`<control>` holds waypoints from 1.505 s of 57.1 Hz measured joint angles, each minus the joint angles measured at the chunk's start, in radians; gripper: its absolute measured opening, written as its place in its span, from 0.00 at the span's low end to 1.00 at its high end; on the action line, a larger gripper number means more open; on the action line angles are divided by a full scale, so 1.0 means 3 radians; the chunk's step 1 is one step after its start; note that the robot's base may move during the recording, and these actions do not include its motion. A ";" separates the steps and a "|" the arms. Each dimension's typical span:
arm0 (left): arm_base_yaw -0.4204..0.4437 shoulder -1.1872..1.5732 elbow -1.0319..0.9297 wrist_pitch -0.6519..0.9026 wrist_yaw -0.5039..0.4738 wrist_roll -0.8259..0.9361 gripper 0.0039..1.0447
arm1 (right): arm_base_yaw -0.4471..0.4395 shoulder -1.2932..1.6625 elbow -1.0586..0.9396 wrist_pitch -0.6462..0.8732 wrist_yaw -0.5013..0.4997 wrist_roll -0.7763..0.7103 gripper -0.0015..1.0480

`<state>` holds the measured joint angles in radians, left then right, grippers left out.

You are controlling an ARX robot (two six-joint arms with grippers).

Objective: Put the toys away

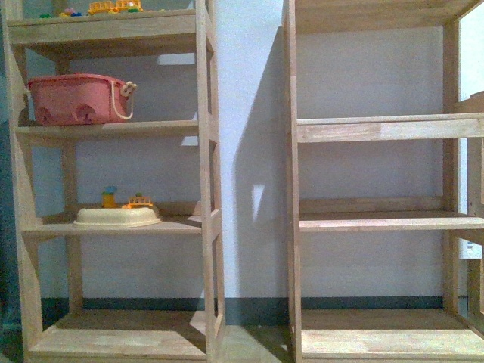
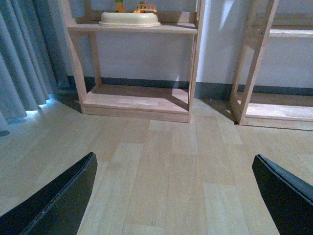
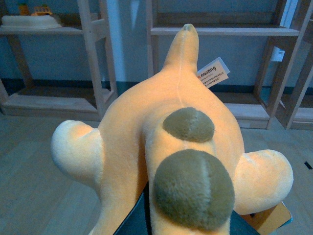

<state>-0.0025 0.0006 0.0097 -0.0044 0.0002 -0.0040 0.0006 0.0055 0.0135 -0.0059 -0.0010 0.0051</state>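
The toy, an orange-yellow plush animal (image 3: 146, 117) with olive-brown round patches and a white label (image 3: 213, 72), fills the right wrist view. My right gripper (image 3: 183, 223) is shut on it; only dark bits of the jaws show beneath the plush. Its stubby limbs stick out to both sides. My left gripper (image 2: 174, 166) is open over the pale wooden floor, with nothing between its black fingers (image 2: 63, 196). Neither arm nor the plush shows in the front view.
Two wooden shelf units (image 1: 208, 181) (image 1: 378, 128) stand against the wall. The left one holds a pink basket (image 1: 79, 98), a cream tray (image 1: 117, 217) with small coloured toys (image 1: 138, 201), and more small toys on top (image 1: 113, 7). A blue curtain (image 2: 24, 58) hangs beside the left shelf unit.
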 joint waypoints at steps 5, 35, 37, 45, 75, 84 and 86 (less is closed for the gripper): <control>0.0000 0.0000 0.0000 0.0000 0.0000 0.0000 0.94 | 0.0000 0.0000 0.0000 0.0000 0.0001 0.0000 0.09; 0.0000 0.0001 0.0000 0.0000 0.0000 0.0000 0.94 | 0.0000 0.0001 0.0000 0.0000 0.0001 0.0000 0.09; 0.0000 0.0000 0.0000 0.0000 0.0000 0.0000 0.94 | 0.0000 0.0000 0.0000 0.0000 0.0001 0.0000 0.09; 0.0000 0.0000 0.0000 0.0000 -0.0001 0.0000 0.94 | 0.0000 0.0000 0.0000 0.0000 0.0001 0.0000 0.09; 0.0000 0.0000 0.0000 0.0000 0.0000 0.0000 0.94 | 0.0000 0.0000 0.0000 0.0000 0.0001 0.0000 0.09; 0.0000 0.0000 0.0000 0.0000 0.0000 0.0000 0.94 | 0.0000 0.0000 0.0000 0.0000 0.0001 0.0000 0.09; 0.0000 0.0000 0.0000 0.0000 -0.0001 0.0000 0.94 | 0.0000 0.0000 0.0000 0.0000 0.0001 0.0000 0.09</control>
<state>-0.0025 0.0006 0.0097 -0.0044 -0.0002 -0.0040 0.0006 0.0055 0.0135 -0.0059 -0.0006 0.0051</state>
